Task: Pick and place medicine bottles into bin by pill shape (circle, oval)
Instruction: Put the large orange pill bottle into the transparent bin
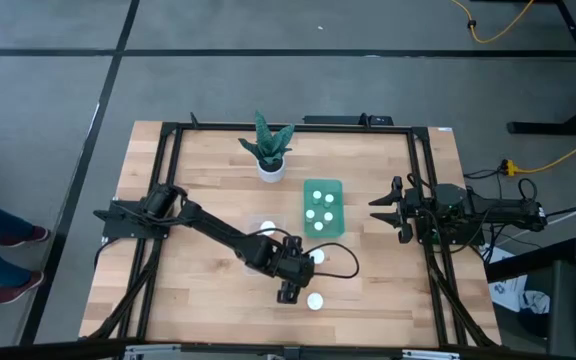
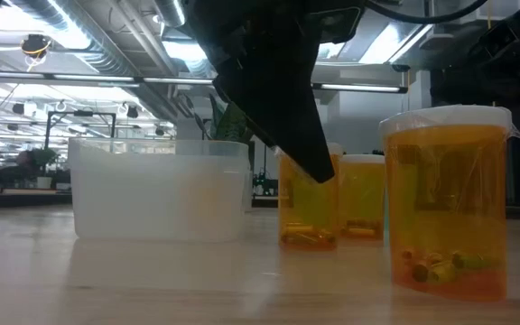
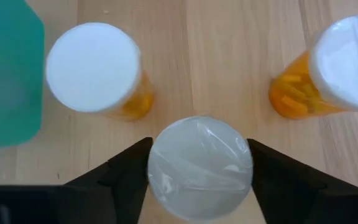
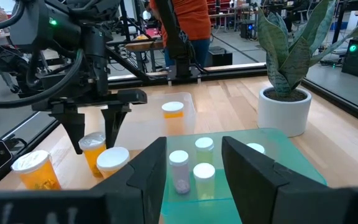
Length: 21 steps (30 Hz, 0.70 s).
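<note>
Two dark fingers (image 3: 126, 174) of the left gripper (image 3: 201, 171) stand spread on either side of a film-capped medicine bottle (image 3: 200, 167), close to its cap but, as far as we can tell, not yet pinching; we judge this straddle prepares a grasp. Two more bottles (image 3: 94, 68) flank it toward the bench's near edge. The green bin (image 1: 322, 207) mid-bench already holds five. The right gripper (image 1: 381, 208) waits spread beside the bin's right side.

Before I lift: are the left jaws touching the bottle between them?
Cannot tell. In the left wrist view the left gripper straddles the bottle, but no contact or gap shows plainly.
</note>
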{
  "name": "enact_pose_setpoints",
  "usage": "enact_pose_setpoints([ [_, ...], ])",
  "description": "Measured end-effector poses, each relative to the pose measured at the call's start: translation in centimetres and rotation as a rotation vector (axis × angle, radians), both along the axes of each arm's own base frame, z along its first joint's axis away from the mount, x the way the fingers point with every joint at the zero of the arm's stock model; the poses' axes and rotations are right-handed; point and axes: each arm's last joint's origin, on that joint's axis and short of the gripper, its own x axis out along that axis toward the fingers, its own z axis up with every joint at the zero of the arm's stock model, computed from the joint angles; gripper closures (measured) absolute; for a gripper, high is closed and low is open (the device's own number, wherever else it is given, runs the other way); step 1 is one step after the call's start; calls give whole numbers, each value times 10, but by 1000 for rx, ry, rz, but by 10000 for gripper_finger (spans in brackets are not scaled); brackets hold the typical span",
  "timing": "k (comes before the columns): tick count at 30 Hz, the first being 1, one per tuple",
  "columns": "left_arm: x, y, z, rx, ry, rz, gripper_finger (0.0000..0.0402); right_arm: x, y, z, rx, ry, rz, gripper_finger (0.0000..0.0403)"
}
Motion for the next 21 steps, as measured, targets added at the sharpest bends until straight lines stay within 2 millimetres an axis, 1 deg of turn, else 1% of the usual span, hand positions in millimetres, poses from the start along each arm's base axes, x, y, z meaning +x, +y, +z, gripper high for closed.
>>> enact_pose_setpoints([
  [2, -1, -3, 1, -1, -1, -6, 177, 0, 0, 0, 0, 0, 0, 247],
  [4, 0, -7, 9, -8, -19, -6, 193, 0, 0, 0, 0, 0, 0, 247],
  [6, 3, -12, 26, -20, -64, -17, 203, 0, 0, 0, 0, 0, 0, 247],
  [10, -3, -18, 67, 14, -77, -19, 208, 0, 0, 0, 0, 0, 0, 247],
  [12, -14, -20, 83, 72, -26, -15, 208, 0, 0, 0, 0, -1, 0, 247],
  [15, -32, -21, 107, 132, 2, -17, 208, 0, 0, 0, 0, -3, 0, 247],
  [17, -44, -20, 120, 138, 15, -23, 208, 0, 0, 0, 0, -2, 0, 247],
  [21, -72, -17, 141, 134, 46, -6, 208, 0, 0, 0, 0, -3, 0, 247],
])
